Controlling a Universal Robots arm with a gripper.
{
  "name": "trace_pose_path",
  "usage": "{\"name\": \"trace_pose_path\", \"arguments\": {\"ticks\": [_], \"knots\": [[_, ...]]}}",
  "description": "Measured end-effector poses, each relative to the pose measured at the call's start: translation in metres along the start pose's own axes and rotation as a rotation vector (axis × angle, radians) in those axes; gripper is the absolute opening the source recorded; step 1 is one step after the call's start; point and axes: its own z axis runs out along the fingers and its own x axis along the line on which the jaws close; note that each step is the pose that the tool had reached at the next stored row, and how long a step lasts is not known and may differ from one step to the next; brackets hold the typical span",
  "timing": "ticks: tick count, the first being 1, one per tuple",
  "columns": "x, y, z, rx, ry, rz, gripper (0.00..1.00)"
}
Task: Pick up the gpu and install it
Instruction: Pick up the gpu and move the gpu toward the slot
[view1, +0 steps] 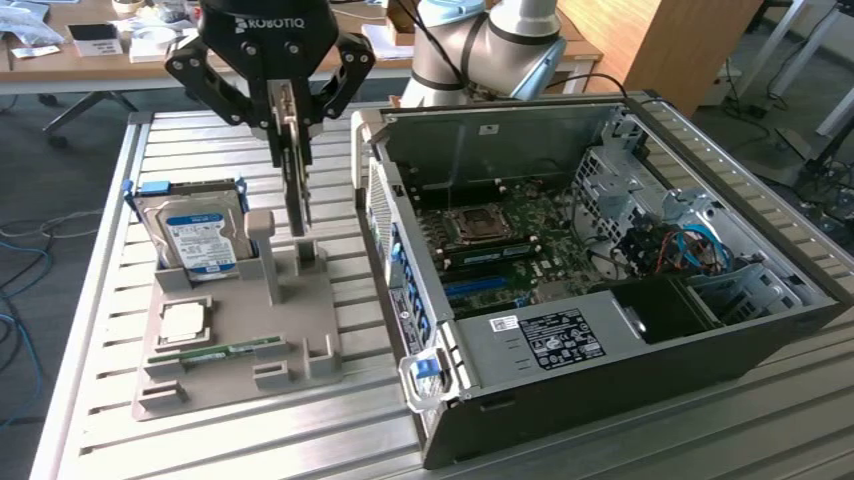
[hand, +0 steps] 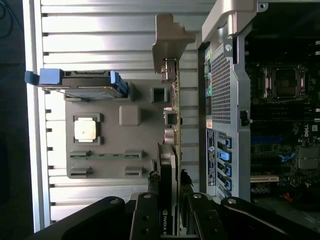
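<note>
- We see the gripper in the upper left of the exterior view. It is clamped on the gpu, with one of the fingers on each face.
- The gpu stands on edge, cooler face toward the holder side and green board face toward the case.
- In the exterior view it reads as a thin, near-vertical strip running from between the fingers down to the holder posts.
- In the wrist view its long axis runs straight out from the gripper, parallel to the case wall beside it. The silver bracket is the end farthest from the fingers, with its bent tab facing the camera.
- We can't tell if its lower edge touches the posts.
- The gpu is outside the case, just to the exterior view's left of it, above the holder.
- The holder also carries the drive, cpu and ram stick, and it sits on the slatted table.
</note>
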Motion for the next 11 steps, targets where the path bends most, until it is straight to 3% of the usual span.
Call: {"name": "trace_pose_path", "arguments": {"ticks": [5,11], "knots": [[-0.0002,0.0004,-0.0083,-0.0002,-0.0001,0.0,0.27],[-0.0014,0.0005,-0.0086,0.0001,0.0002,0.0,0.27]]}}
